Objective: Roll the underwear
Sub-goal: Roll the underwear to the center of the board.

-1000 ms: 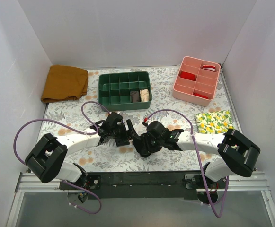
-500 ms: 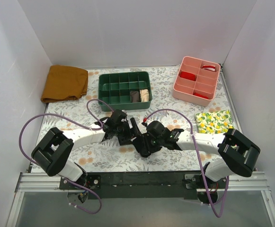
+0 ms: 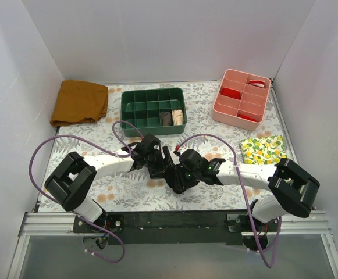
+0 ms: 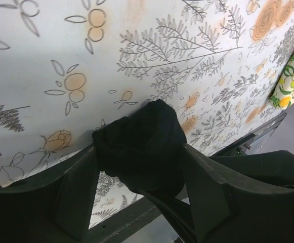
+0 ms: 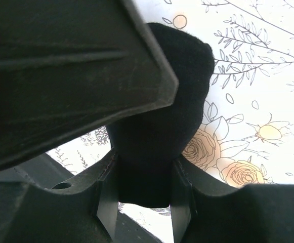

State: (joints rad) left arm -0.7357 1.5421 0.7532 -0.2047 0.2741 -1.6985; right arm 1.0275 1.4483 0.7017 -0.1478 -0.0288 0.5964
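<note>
Bright even light, soft shadows; underwear (image 4: 141,147) reads featureless black in wrist views.

We find everything on the flower-printed table cover (image 3: 200,116). At its far left corner lies the mustard-brown folded cloth (image 3: 79,102). Right of it, at the far middle, stands the dark green plastic compartment tray (image 3: 151,128), with two rolled fabric pieces (image 3: 178,117) side by side at the right end of its near row. At the far right stands the pink plastic compartment tray (image 3: 232,120), and nearer than it lies the yellow lemon-print cloth (image 3: 262,149). At the near middle, the soft black fabric underwear (image 4: 136,136) sits bunched between the left gripper (image 4: 139,167) and the right gripper (image 5: 144,187), pinched by the right only.
</note>
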